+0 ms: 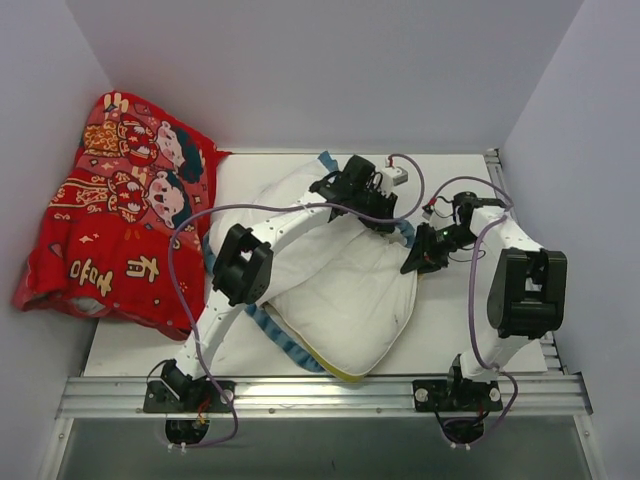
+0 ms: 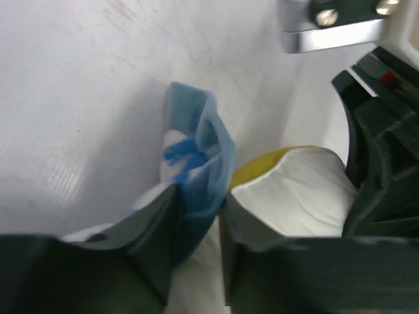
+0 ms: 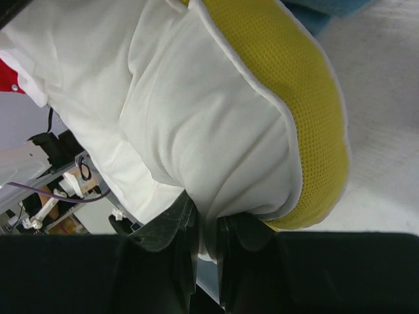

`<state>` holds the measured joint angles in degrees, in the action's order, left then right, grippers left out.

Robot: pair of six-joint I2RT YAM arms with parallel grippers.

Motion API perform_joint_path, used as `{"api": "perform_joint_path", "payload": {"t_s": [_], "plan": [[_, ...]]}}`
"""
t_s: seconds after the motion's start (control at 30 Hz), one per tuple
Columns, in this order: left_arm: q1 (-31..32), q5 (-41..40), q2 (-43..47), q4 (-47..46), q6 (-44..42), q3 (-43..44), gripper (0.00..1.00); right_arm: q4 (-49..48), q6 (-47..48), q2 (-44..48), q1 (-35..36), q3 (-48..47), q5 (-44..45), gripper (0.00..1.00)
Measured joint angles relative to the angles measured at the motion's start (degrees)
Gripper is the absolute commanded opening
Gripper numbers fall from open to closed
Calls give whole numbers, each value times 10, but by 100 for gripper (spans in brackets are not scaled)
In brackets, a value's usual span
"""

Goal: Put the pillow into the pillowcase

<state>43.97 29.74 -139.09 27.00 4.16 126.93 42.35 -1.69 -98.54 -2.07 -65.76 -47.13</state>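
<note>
1. Left gripper (image 2: 200, 203) is clamped on the pillowcase (image 2: 196, 150) by its blue trim, at the pillow's (image 1: 340, 290) far right corner
2. Right gripper (image 3: 206, 226) is clamped on the pillow's edge, just nearer and right
3. Pillow lies mid-table, long axis running near to far

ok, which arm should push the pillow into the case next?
Right, likely. The right tool is shut on the pillow beside its yellow edge, so it can feed it in. The left tool pinches the pillowcase trim, better for holding the opening.
</note>
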Motion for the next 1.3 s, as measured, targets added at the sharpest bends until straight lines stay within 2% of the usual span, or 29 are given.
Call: {"api": "perform_joint_path", "payload": {"t_s": [0.03, 0.07, 0.1, 0.17, 0.2, 0.3, 0.37, 0.43, 0.53, 0.6, 0.7, 0.87, 1.0, 1.03, 1.13, 1.17, 1.23, 1.27, 1.3], "plan": [[-5, 0, 0, -7, 8, -2, 58, 0, 0, 8, -3, 3, -1, 22], [-11, 5, 0, -9, 18, -2, 66, 0, 1, 16, -6, 6, -2, 35], [-18, 10, 0, -10, 24, -1, 71, 1, 2, 22, -10, 7, -3, 54], [-34, 17, 6, -1, 21, 2, 84, 6, 16, 32, -24, 7, -5, 66], [-41, 20, 11, 5, 13, 3, 86, 11, 24, 35, -30, 6, -6, 73], [-61, 21, 48, 38, -33, -4, 89, 32, 42, 44, -71, -2, -9, 75], [-71, 17, 102, 61, -74, -41, 89, 37, 48, 45, -101, -17, -9, 74], [-72, 4, 164, 79, -108, -86, 89, 39, 48, 41, -123, -38, 0, 68], [-58, -37, 239, 101, -149, -134, 86, 35, 39, 14, -128, -83, 8, 65], [-42, -70, 259, 115, -175, -138, 81, 24, 32, -12, -121, -101, 13, 66], [-17, -124, 247, 137, -211, -129, 74, 19, 25, -45, -106, -99, 30, 69], [3, -194, 167, 163, -240, -104, 67, 23, 20, -53, -81, -72, 42, 75], [2, -250, 95, 186, -251, -80, 56, 22, 23, -50, -64, -44, 52, 74], [1, -263, 78, 192, -254, -66, 50, 23, 25, -49, -60, -37, 57, 72], [2, -287, 43, 206, -259, -27, 41, 22, 35, -47, -50, -22, 66, 57], [3, -293, 37, 210, -260, -15, 36, 21, 37, -47, -48, -20, 69, 49], [3, -306, 32, 215, -266, 7, 33, 20, 42, -47, -45, -19, 74, 40], [2, -313, 31, 214, -271, 16, 32, 20, 45, -47, -42, -19, 78, 30], [2, -320, 31, 213, -275, 22, 31, 20, 47, -47, -40, -19, 83, 25]]}}
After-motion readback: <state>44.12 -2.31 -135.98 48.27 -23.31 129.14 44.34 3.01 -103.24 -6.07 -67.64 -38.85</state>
